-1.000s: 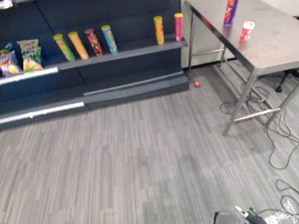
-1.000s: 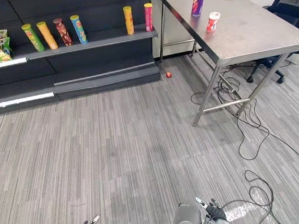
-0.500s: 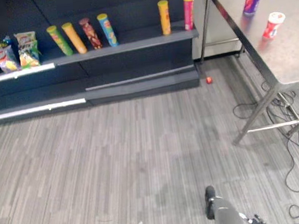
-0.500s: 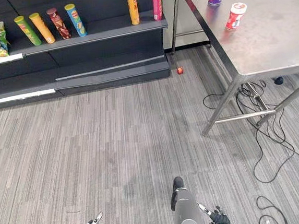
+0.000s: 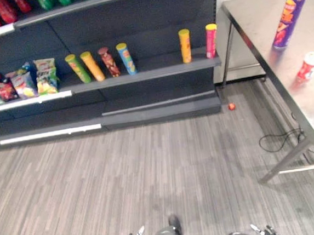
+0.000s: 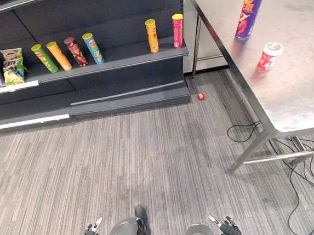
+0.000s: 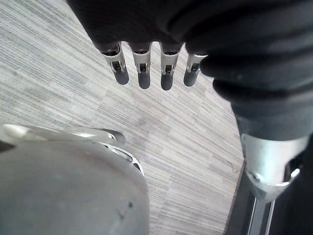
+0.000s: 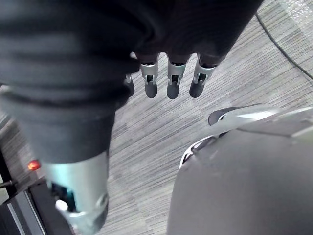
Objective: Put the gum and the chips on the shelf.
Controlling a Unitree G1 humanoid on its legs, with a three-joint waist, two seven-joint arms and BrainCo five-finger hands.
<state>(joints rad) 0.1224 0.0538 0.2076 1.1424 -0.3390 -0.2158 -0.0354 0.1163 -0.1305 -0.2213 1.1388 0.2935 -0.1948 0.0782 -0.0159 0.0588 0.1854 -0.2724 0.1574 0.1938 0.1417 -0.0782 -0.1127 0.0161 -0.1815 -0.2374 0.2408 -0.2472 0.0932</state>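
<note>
Where steel table (image 6: 308, 88) shines, cylindrical chips tube (image 6: 249, 10) stands.

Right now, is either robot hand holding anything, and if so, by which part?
Nothing is held. The left hand and right hand hang open above the floor; the chips can and gum tub stand untouched on the table.

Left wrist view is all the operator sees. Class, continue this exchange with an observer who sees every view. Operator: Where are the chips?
Observer: The purple chips can stands upright on the steel table, on the robot's right.
Operator: And the gum?
Observer: The gum tub stands on that table too, nearer the robot than the can.
Operator: Is the right hand busy?
Observer: No; the right hand holds nothing, its fingers straight over the floor.
</note>
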